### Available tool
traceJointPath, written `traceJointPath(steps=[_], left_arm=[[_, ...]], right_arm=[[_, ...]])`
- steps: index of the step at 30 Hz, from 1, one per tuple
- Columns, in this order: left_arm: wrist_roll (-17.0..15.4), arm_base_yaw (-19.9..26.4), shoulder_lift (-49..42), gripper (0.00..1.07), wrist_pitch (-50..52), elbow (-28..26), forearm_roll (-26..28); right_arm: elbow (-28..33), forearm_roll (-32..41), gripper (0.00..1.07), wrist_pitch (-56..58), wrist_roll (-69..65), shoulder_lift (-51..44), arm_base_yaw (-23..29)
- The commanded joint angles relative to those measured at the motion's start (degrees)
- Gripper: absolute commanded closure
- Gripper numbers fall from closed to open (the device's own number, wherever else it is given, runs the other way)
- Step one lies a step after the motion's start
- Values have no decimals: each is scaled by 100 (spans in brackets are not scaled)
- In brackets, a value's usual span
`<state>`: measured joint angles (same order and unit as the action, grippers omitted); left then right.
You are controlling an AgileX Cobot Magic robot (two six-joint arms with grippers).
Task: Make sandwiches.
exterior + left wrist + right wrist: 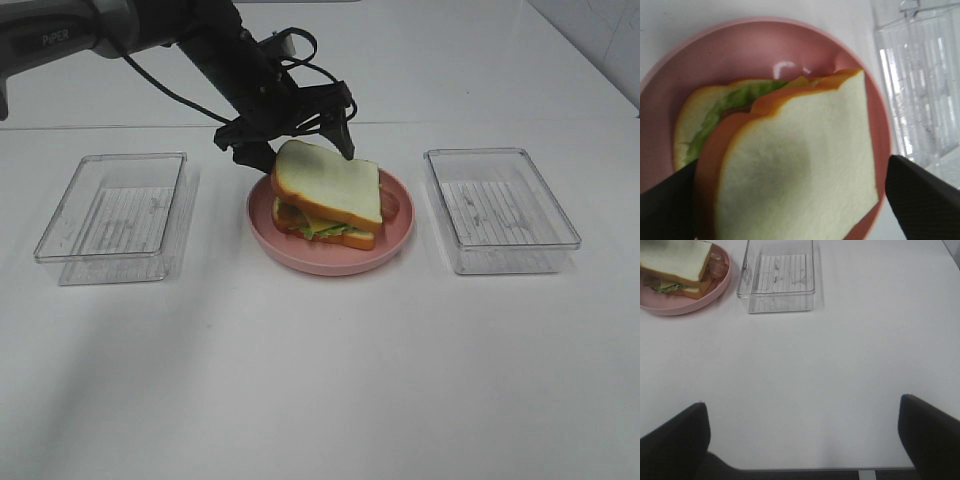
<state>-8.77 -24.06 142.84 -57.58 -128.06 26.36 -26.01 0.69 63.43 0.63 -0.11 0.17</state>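
One sandwich point(328, 195) is sitting on one round pink plate point(330, 262), flanked by two clear plastic trays point(112, 216), one per side. "PiPER" is showing on the left arm point(60, 38). The left gripper point(300, 143) is hovering spread wide, gripping nothing; only the right wrist view is showing the right gripper point(802, 437) gaping empty.

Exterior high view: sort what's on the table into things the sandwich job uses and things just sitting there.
Part of the job:
- sandwich, top slice on
- left gripper, open above it
- pink plate under it

Just lying about:
- clear tray on the left
- clear tray on the right
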Motion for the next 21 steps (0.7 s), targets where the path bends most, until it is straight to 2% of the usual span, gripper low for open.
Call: traceJointPath(steps=[1, 2, 6, 10, 19, 21], left_arm=[[-86, -23, -103, 20, -132, -29, -166], [-212, -23, -149, 20, -166, -29, -367], [-212, -23, -229, 19, -166, -29, -487], [-212, -23, -304, 11, -218, -29, -567], [-223, -23, -710, 11, -705, -29, -796], [-218, -23, -968, 11, -1083, -52, -1152]], right_arm=[[11, 23, 9, -52, 23, -189, -23], [11, 23, 9, -52, 23, -189, -23], [11, 23, 9, -52, 23, -189, -23], [11, 23, 9, -52, 23, -189, -23], [11, 23, 9, -52, 23, -189, -23], [11, 23, 9, -52, 23, -189, -23]])
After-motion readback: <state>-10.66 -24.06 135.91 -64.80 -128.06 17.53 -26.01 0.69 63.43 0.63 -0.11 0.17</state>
